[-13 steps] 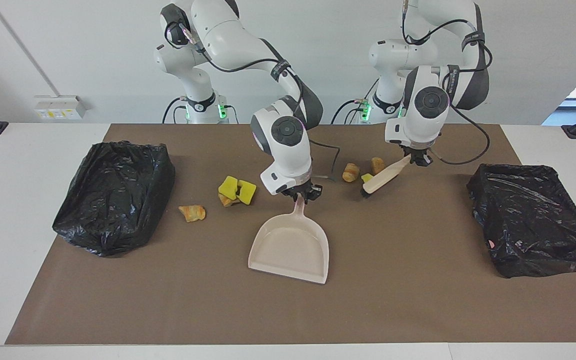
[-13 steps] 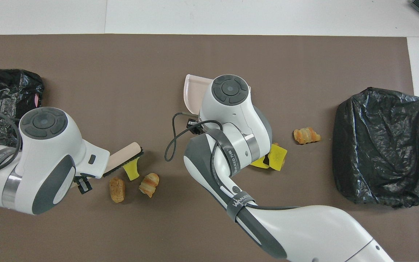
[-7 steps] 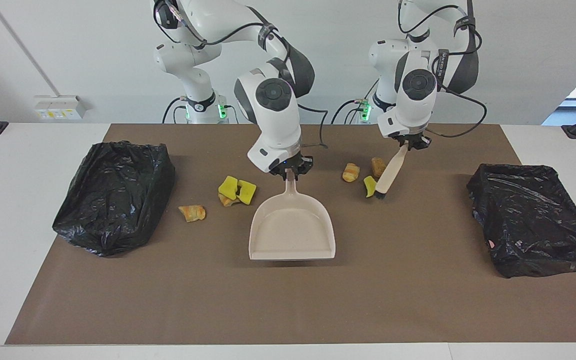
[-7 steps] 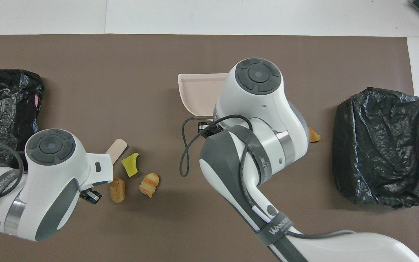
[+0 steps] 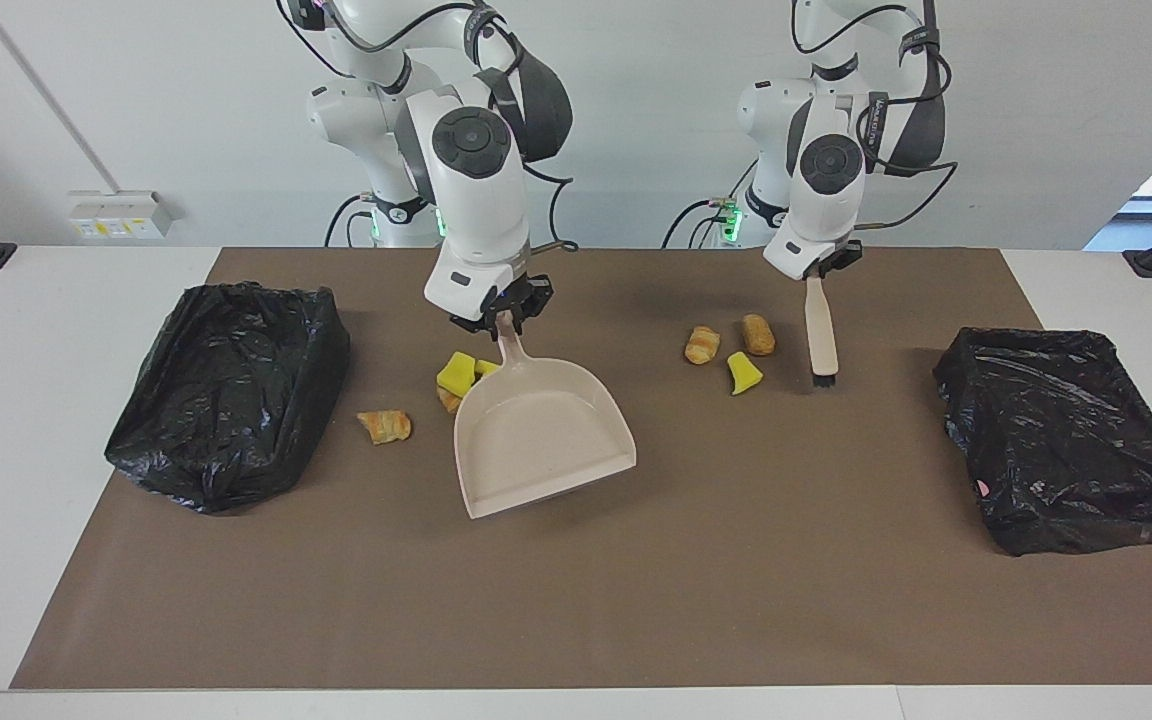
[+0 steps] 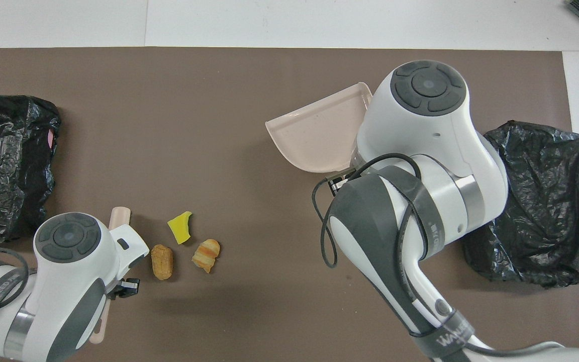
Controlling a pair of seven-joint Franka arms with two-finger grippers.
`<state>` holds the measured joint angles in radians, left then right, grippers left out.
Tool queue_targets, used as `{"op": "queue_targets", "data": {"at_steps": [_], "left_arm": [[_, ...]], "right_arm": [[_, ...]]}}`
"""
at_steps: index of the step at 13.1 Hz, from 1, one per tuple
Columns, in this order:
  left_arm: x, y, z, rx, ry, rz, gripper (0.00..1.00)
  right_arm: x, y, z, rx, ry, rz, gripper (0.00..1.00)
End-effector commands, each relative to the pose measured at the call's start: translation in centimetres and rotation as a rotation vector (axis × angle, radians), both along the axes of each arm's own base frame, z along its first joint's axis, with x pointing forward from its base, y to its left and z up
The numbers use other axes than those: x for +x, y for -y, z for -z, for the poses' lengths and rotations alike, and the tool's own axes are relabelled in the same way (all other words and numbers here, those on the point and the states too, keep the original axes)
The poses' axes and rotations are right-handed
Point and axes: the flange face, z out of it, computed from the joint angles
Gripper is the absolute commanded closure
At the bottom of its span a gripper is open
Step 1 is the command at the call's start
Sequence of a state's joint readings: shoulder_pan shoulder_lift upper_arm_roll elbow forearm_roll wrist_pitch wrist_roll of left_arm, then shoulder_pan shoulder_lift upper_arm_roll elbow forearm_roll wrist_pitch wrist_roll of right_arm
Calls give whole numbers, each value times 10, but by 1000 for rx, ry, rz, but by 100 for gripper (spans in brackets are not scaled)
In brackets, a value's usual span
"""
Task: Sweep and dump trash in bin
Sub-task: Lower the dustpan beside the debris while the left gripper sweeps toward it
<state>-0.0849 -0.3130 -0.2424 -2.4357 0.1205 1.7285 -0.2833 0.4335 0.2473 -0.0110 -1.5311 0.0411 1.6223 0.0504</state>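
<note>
Yellow sponge bits and golden bread lumps, the trash (image 5: 731,357), lie nearer my bases than the beige dustpan (image 5: 540,437) clamped in my right gripper (image 5: 502,318) and beside the brush (image 5: 820,337) my left gripper (image 5: 816,277) pinches; seemingly light, soft, crumbly, best swept, not grasped.

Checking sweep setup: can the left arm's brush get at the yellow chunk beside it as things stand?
Probably yes. The left gripper holds the brush bristles-down beside the yellow chunk, with only bare mat between them.
</note>
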Motion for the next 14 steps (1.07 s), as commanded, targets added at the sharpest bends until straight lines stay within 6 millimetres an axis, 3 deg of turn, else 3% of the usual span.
{"op": "queue_targets", "data": {"at_steps": [1, 5, 10, 14], "left_arm": [[-29, -4, 10, 18, 21, -170, 100], [-38, 9, 17, -10, 24, -276, 100], [-45, 57, 30, -46, 98, -341, 100], [-46, 87, 42, -102, 119, -397, 100]], "right_arm": [[-19, 16, -1, -27, -8, -171, 100], [-46, 25, 16, -46, -37, -434, 100], [-88, 35, 44, 18, -64, -742, 100], [-89, 36, 62, 36, -72, -933, 100]]}}
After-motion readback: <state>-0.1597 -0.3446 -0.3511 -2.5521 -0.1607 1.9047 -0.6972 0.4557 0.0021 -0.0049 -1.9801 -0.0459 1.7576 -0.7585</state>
